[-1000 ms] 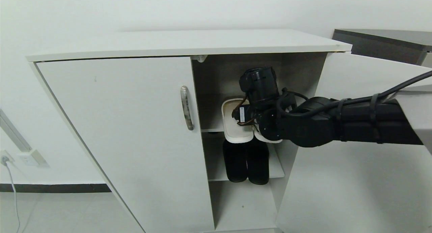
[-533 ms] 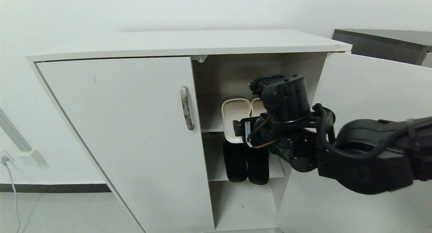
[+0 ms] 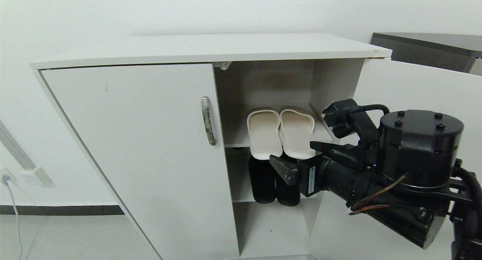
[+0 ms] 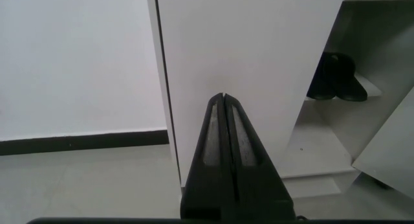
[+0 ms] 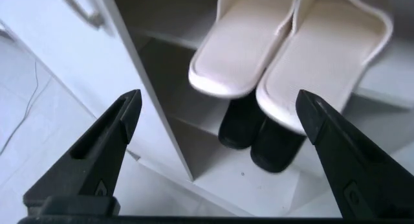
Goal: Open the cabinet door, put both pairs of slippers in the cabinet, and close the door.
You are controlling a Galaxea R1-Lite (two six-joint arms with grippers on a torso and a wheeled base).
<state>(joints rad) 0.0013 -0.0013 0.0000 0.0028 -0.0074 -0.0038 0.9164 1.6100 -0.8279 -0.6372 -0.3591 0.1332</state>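
My right claw (image 3: 295, 154) hangs wide open and empty before the gap between the closed left door (image 3: 131, 139) and the swung-out right door (image 3: 399, 94). My left claw (image 4: 223, 101) is pinched closed on nothing. Inside the cabinet (image 3: 211, 49), two white slippers (image 3: 263, 134) overhang the upper shelf edge, and two black slippers (image 3: 261, 179) overhang the shelf below.

Quick headcount, folks: there's one cabinet (image 3: 211, 49) with two doors (a left door (image 3: 131, 147) and a right door (image 3: 395, 87)), just one handle (image 3: 208, 120) that I can spot, and two shelves inside it, an upper shelf (image 3: 235, 139) and a lower shelf (image 3: 241, 194). Slippers add up to four, which makes two pairs, one white pair (image 3: 263, 134) and one black pair (image 3: 262, 181), two slippers in each. Then you've got two pincers, the left pincer (image 4: 223, 104) and the right pincer (image 5: 218, 101), plus one wall socket (image 3: 35, 176) with one cable (image 3: 15, 215) hanging near it.
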